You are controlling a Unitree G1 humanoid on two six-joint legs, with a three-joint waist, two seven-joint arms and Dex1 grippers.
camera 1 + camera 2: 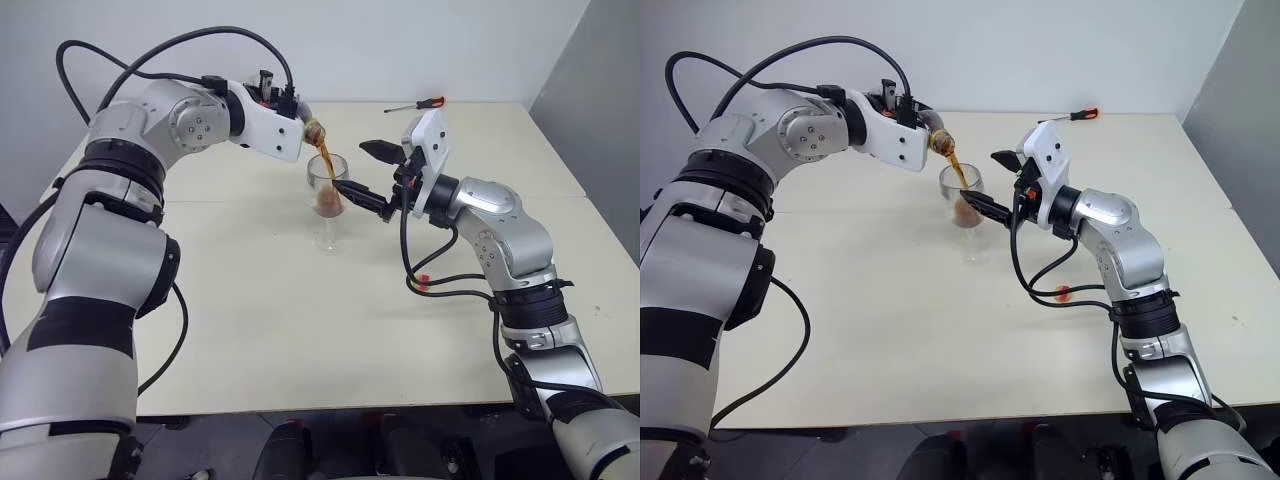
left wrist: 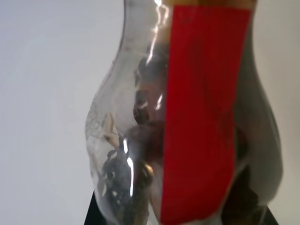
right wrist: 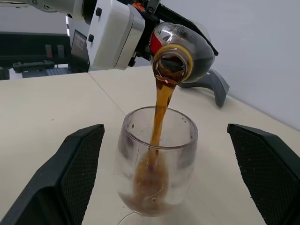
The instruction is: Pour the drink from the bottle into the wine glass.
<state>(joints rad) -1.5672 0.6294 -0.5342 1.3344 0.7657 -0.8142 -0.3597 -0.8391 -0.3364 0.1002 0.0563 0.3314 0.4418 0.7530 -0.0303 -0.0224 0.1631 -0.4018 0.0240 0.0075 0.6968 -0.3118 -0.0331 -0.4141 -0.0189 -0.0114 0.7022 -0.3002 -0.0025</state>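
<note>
While the left gripper (image 1: 296, 112) is clamped on the bottle (image 3: 183, 48), the bottle is tipped over with its open mouth pointing down, held in the air just above the wine glass (image 3: 157, 161). A thin stream of the drink (image 3: 161, 108), dark reddish-brown, falls from the mouth into the bowl of the glass. Some of the drink already sits at the bottom of the bowl, with a little foam on it. From the left wrist camera the body of the bottle looks almost drained, with the red label strip (image 2: 204, 112) running along its side and dark liquid low inside; how much remains is hard to judge, because the reflections confuse the view.

The wine glass stands upright on the table (image 1: 300, 330), near the middle of it and a little toward the far side. The right gripper (image 1: 370, 172) is level with the bowl of the glass, and its two black fingers (image 3: 75, 173) are spread wide, one on each side of the bowl. The fingers are apart from the glass and do not touch it, so this gripper holds nothing.

At the far edge of the table lies a screwdriver (image 1: 416, 104) with a red and black handle. A small red object (image 1: 424, 279) lies on the table under the right arm, beside a black cable.
</note>
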